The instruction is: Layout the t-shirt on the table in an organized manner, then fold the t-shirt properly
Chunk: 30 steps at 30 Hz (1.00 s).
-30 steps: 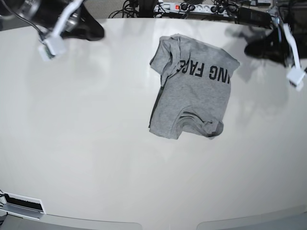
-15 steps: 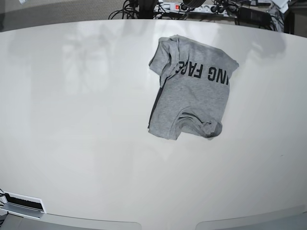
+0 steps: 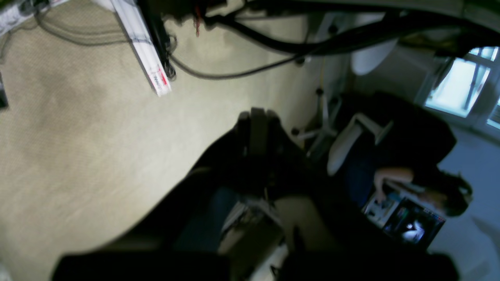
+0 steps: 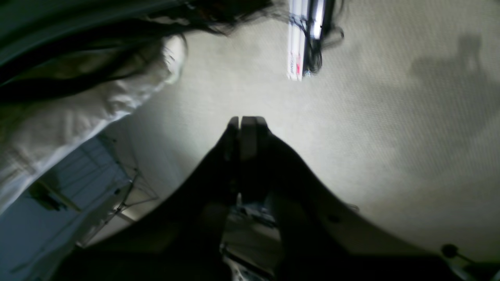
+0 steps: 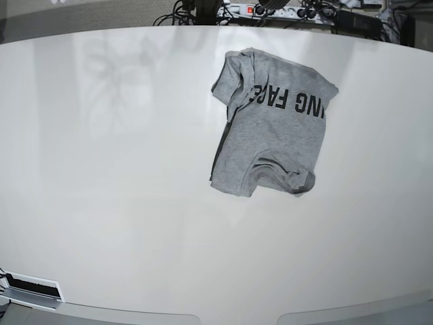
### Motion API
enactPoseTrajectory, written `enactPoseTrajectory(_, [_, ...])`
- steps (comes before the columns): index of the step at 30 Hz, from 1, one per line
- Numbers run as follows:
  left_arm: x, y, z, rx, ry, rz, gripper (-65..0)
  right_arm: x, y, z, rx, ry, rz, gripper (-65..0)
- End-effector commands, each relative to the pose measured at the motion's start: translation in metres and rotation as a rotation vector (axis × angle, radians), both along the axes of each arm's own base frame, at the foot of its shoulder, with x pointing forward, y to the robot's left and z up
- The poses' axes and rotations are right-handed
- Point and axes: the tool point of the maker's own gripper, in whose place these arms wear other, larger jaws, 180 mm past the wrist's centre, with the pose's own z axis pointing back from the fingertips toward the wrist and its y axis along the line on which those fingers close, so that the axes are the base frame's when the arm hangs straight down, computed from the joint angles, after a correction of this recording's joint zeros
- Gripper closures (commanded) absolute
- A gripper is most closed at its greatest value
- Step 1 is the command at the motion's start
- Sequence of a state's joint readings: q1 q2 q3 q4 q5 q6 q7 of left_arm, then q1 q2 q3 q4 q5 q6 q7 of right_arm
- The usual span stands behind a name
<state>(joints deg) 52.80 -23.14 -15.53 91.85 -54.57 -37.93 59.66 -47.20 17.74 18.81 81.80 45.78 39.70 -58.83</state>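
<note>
The heather-grey t-shirt (image 5: 270, 125) lies folded over and rumpled on the white table (image 5: 108, 169), right of centre toward the far edge, with black lettering showing and a bunched fold at its near end. Neither arm shows in the base view. In the left wrist view my left gripper (image 3: 258, 117) points away from the table at carpet floor, its fingers pressed together with nothing between them. In the right wrist view my right gripper (image 4: 246, 121) is likewise shut and empty over carpet. Neither wrist view shows the shirt or table.
A power strip and cables (image 5: 270, 10) lie beyond the table's far edge. A white bracket (image 5: 30, 289) sits at the near left corner. A seated person (image 3: 422, 179) shows in the left wrist view, and a person in white (image 4: 70, 101) in the right wrist view.
Both arms, seen at the far corners of the table one second ago, have moved out of the base view. The t-shirt has not moved.
</note>
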Motion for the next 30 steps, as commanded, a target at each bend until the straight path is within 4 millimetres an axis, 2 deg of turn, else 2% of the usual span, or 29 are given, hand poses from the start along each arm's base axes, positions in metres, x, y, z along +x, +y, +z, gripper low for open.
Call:
enactPoseTrajectory(1, [-0.008, 0.006, -0.009, 0.025, 0.037, 0.013, 0.0, -0.003, -0.004, -0.008, -0.008, 0.012, 0.010, 0.0])
enactPoseTrajectory(7, [-0.044, 0.032, -0.081, 0.163, 0.175, 0.104, 0.0, -0.037, 0.005, -0.069, -0.033, 0.120, 0.048, 0.0])
enactPoseTrajectory(9, [-0.047, 0.041, -0.101, 0.203, 0.163, 0.155, 0.0, -0.045, 0.009, -0.083, -0.038, 0.120, 0.072, 0.0])
enactPoseTrajectory(12, [-0.027, 0.056, -0.127, 0.261, 0.048, 0.258, 0.0, -0.038, 0.017, -0.099, -0.037, 0.046, 0.114, 0.0])
enactPoseTrajectory(15, [0.009, 0.063, -0.147, 0.306, -0.104, 0.271, 0.0, -0.017, 0.029, -0.111, -0.037, -0.053, 0.180, 0.0])
enactPoseTrajectory(18, [0.049, 0.069, -0.169, 0.417, -0.257, 0.189, 0.0, 0.013, 0.026, -0.129, -0.166, -0.148, 0.226, 0.0])
enactPoseTrajectory(20, [0.077, 0.070, -0.180, 0.498, -0.330, 0.166, 0.0, 0.035, 0.032, -0.137, -0.221, -0.207, 0.237, 0.0])
enactPoseTrajectory(22, [0.097, 0.064, -0.188, 0.544, -0.357, 0.161, 0.0, 0.052, 0.039, -0.141, -0.255, -0.243, 0.248, 0.0])
enactPoseTrajectory(26, [0.106, 0.048, -0.197, 0.563, -0.370, 0.154, 0.0, 0.060, 0.051, -0.144, -0.277, -0.280, 0.267, 0.0])
enactPoseTrajectory(30, [0.114, 0.036, -0.197, 0.539, -0.398, 0.151, 0.0, 0.063, 0.055, -0.144, -0.272, -0.300, 0.268, 0.0])
